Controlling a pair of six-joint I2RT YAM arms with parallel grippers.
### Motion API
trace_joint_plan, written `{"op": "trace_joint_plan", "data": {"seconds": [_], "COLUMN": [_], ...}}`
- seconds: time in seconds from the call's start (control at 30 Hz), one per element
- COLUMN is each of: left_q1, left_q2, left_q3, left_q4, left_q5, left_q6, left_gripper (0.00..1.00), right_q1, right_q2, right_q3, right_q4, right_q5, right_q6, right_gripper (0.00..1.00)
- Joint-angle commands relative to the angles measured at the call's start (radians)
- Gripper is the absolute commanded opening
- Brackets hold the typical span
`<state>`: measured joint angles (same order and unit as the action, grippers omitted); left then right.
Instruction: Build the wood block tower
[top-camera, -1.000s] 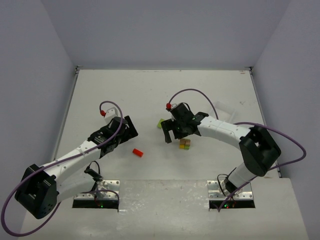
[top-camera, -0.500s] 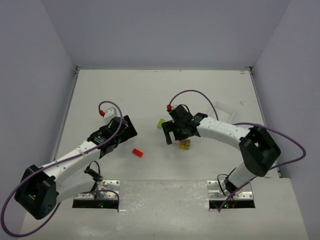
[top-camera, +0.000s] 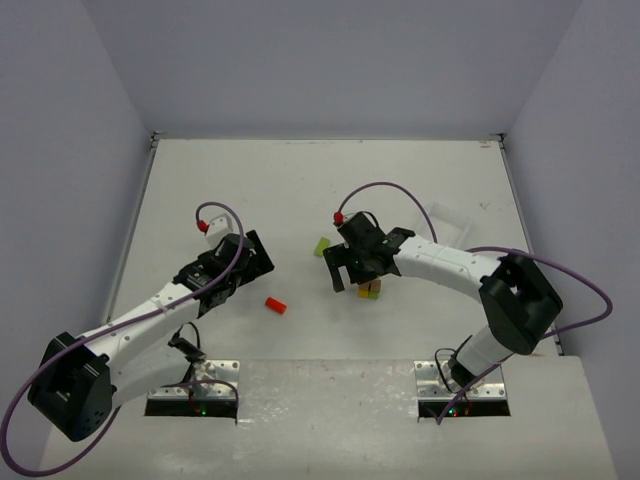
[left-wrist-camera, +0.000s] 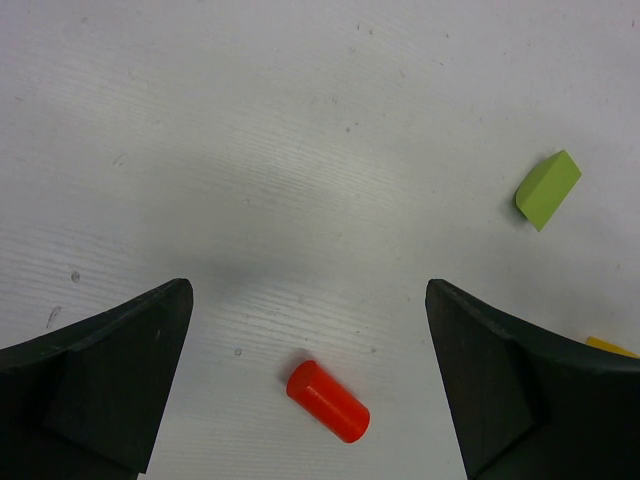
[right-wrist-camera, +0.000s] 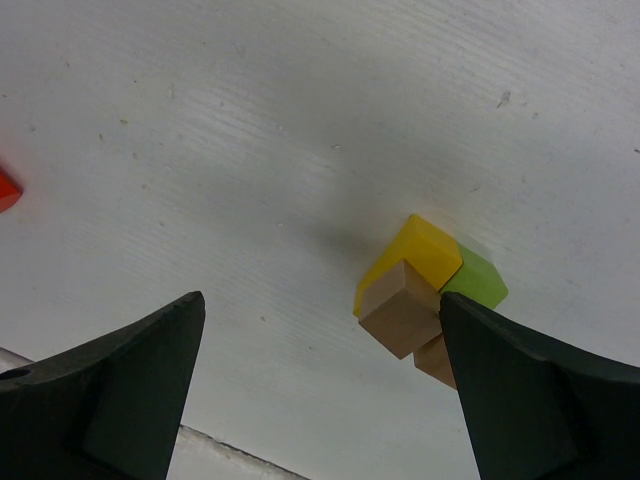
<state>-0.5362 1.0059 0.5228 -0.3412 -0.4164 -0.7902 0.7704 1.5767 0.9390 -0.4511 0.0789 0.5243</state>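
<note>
Two grippers stood with jaws wide apart, neither holding anything. The left gripper (top-camera: 254, 262) hung above bare table (top-camera: 300, 180), with a red-orange cylinder (left-wrist-camera: 328, 401) lying on its side between the fingers and free on all sides. A lime green wedge (left-wrist-camera: 547, 189) lay alone further out, well apart from the cylinder. The right gripper (right-wrist-camera: 322, 300) hovered just beside the block cluster (top-camera: 369, 290): a yellow block (right-wrist-camera: 425, 255), a green block (right-wrist-camera: 478, 280) touching it, and a tan block (right-wrist-camera: 400, 310) against the yellow. Whether the tan block rested on top could not be told. The far half of the table lay open except for a clear tray on the right.
</note>
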Motion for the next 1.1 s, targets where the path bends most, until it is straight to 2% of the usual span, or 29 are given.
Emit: {"op": "trace_joint_plan", "data": {"seconds": [0.0,0.3,0.47,0.9,1.0,1.07], "left_q1": [-0.008,-0.008,-0.008,-0.009,-0.010,-0.010], "left_q2": [-0.030,-0.031,-0.048,-0.092,-0.098,-0.099], "left_q3": [-0.007,-0.006,-0.007,-0.023,-0.024,-0.024], "left_q4": [0.018,0.016,0.016,0.030,0.032,0.034], "left_q5": [-0.016,-0.010,-0.009,0.015,0.021,0.024], "left_q6": [0.000,0.004,0.003,0.007,0.006,0.006], "left_gripper": [1.00,1.00,1.00,1.00,1.00,1.00], "right_q1": [0.012,0.017,0.021,0.030,0.032,0.031], "right_q2": [-0.046,-0.054,-0.076,-0.088,-0.075,-0.075], "right_q3": [-0.003,0.067,0.052,-0.048,-0.061,-0.076], "right_q4": [0.005,-0.033,-0.118,-0.099,-0.099,-0.079], "right_q5": [0.033,0.158,0.335,0.317,0.323,0.321], "right_q6": [0.016,0.040,0.235,0.379,0.396,0.406], "right_gripper": [0.99,0.99,0.99,0.99,0.94,0.84]}}
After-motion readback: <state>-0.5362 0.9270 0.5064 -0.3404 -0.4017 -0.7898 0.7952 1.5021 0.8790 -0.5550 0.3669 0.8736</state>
